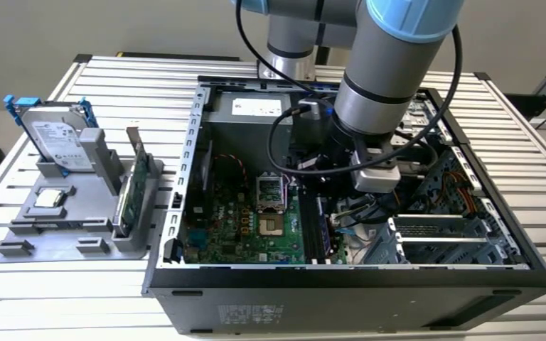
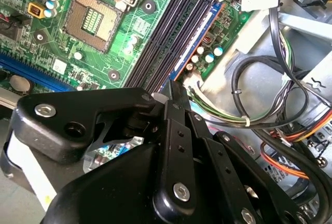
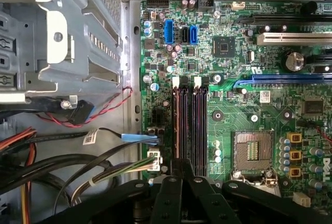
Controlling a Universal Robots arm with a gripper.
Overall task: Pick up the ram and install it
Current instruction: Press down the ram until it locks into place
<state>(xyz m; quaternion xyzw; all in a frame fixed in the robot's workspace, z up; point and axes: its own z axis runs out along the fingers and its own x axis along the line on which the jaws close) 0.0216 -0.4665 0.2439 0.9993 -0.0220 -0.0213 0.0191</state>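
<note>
Your hand (image 2: 176, 92) was down inside the open computer case (image 1: 349, 284) on the slatted worktop (image 1: 111, 71), low over the green motherboard (image 1: 244, 227), with the arm (image 1: 387, 78) reaching in from above. In both wrist views the two black fingers (image 3: 175, 175) were drawn almost together, leaving only a thin gap, and their tips met the near end of the ram (image 2: 199, 40). As far as you could judge, they were pinched on that end. The ram stood on edge in the memory slots (image 3: 191, 125), in the slot farthest from the processor socket (image 2: 91, 19) and closest to the bundle of cables (image 2: 259, 105); its blue edge ran the length of the slot away from the fingertips. In the exterior view it showed as a dark, bluish strip (image 1: 327, 231) just below the hand's body. How deep it sat in the slot you could not tell. Close beside the case, on the exterior view's left, a grey holder (image 1: 65, 238) carried the silver hard drive (image 1: 60, 138) with its blue rails and, beside it, a green card (image 1: 133, 192) standing upright.
</note>
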